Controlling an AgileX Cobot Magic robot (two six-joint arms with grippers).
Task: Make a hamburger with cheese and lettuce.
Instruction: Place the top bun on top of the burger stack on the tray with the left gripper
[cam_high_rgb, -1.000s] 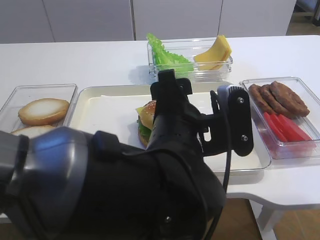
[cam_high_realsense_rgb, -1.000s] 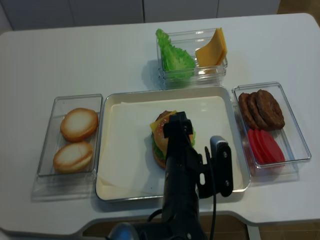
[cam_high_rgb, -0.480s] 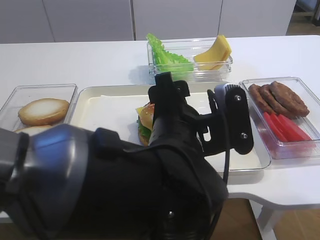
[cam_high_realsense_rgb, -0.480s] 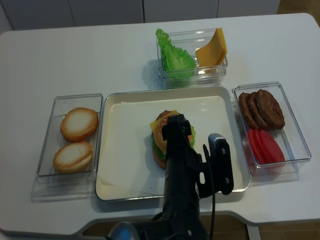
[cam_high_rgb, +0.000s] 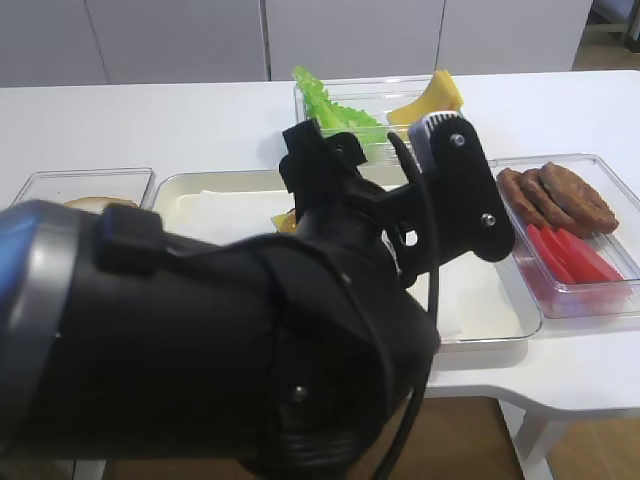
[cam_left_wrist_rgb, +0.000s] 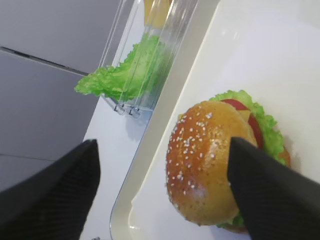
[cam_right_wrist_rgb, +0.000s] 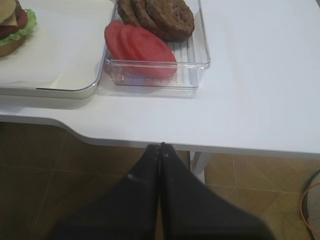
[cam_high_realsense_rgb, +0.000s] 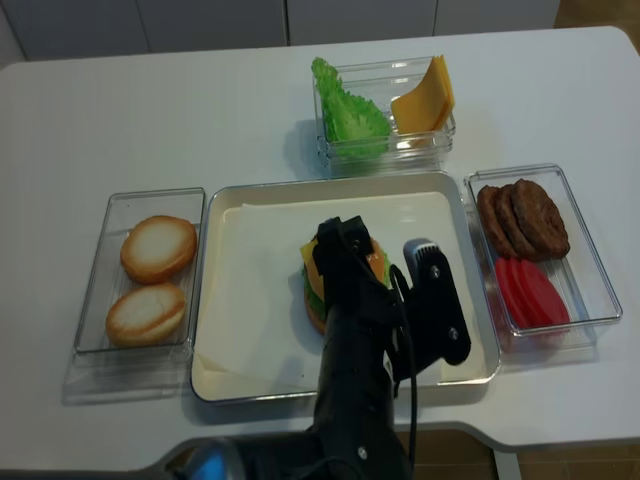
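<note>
Now my left tool (cam_left_wrist_rgb: 160, 195) hangs spread wide over the hamburger (cam_left_wrist_rgb: 220, 170), touching nothing; the burger sits assembled mid-tray (cam_high_realsense_rgb: 250, 300), lettuce (cam_left_wrist_rgb: 265, 125) and cheese (cam_high_realsense_rgb: 313, 262) showing under the seeded bun. My right tool (cam_right_wrist_rgb: 160, 150) is pressed together off the surface (cam_right_wrist_rgb: 260, 100). Stacking looks finished; next I'd lift clear.

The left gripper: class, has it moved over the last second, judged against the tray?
Yes. In the realsense view the left gripper has shifted toward the tray's left side and slightly toward its far edge, above the hamburger.
</note>
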